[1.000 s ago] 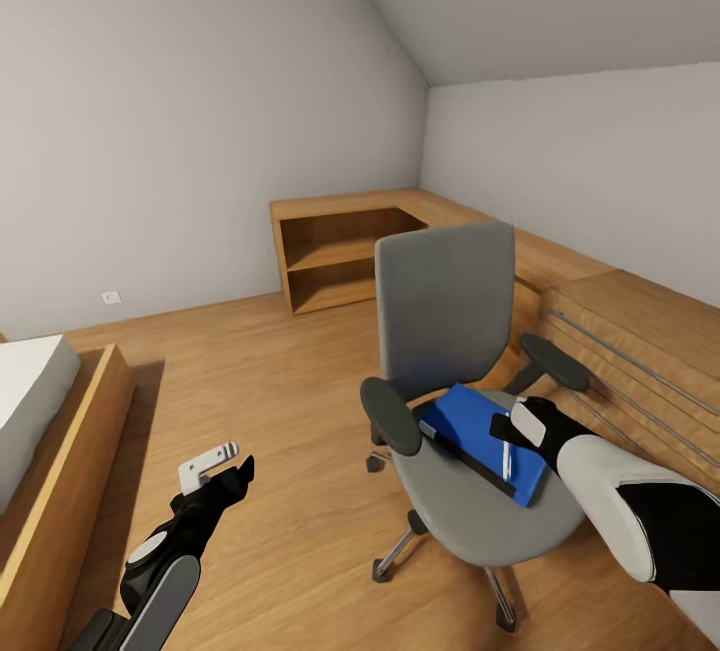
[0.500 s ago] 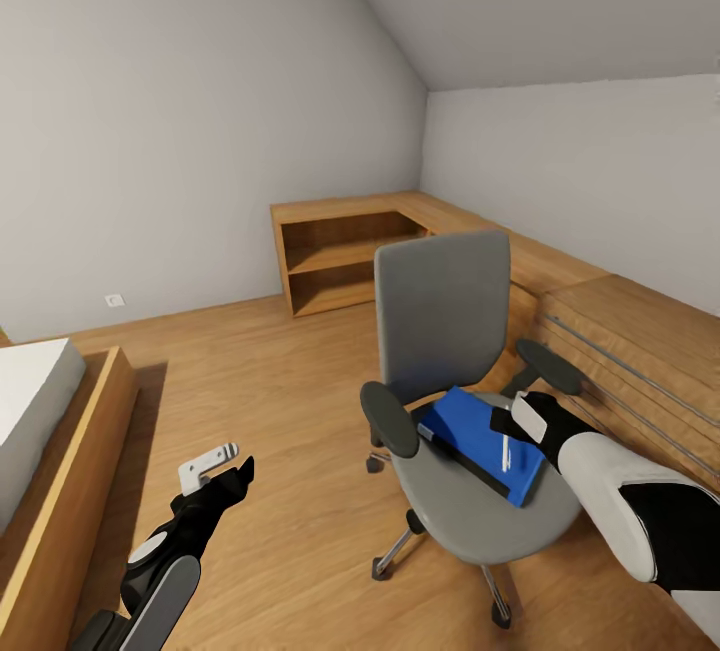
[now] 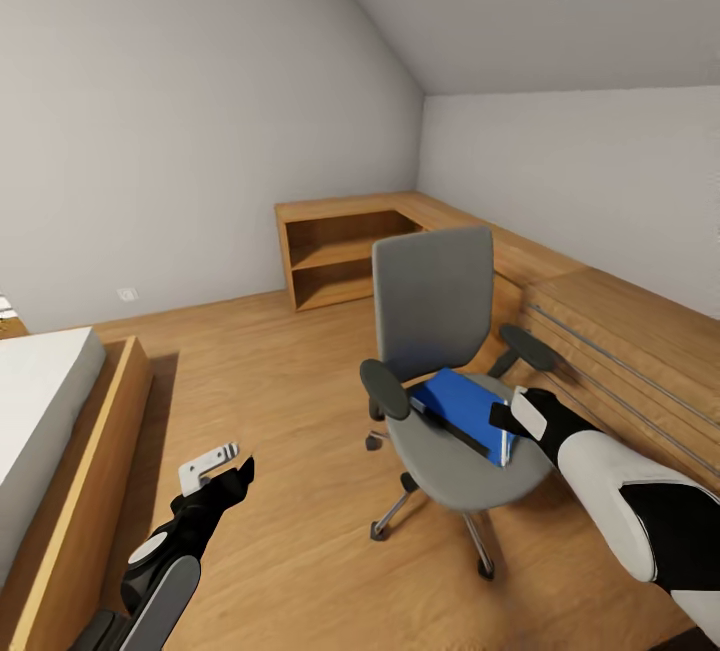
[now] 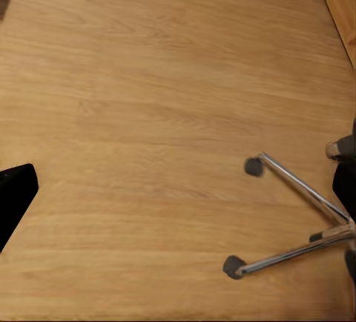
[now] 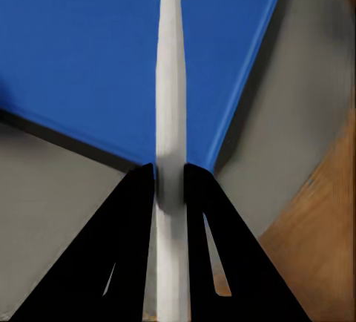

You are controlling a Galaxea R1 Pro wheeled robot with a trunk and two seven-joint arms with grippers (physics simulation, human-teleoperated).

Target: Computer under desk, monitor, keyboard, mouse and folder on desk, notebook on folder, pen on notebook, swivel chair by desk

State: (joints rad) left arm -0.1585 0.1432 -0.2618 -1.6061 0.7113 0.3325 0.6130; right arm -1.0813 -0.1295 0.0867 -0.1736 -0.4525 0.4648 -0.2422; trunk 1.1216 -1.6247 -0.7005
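standing on a light wood plank floor (image 3: 290, 411), the swivel chair (image 3: 440, 331) has its grey back upright, black armrests to either side and a chrome star base on castors; part of that base and two castors also show in the left wrist view (image 4: 297, 218) over the same planks. on the grey seat lies a blue flat item (image 3: 462, 409) with a darker edge along its near side; whether it is one piece or two stacked i cannot tell.

the right gripper (image 5: 169, 181) is at the chair's right side, by the blue item's edge, and its two black fingers (image 5: 130, 218) are closed on the pen (image 5: 170, 114), a thin white stick that runs out from between them over the blue surface. in the head view the pen (image 3: 506, 443) is barely visible beside the right hand.

the left gripper (image 3: 212, 463) hangs low over bare floor, well apart from the chair, its black fingers spread with nothing between them.

the room has plain grey walls and a sloped ceiling. a low wooden shelf unit (image 3: 340, 256) runs along the far wall and turns the corner into a wooden cabinet (image 3: 620, 341) with long handles. a bed (image 3: 50, 431) with a wooden frame and white mattress sits at the left.
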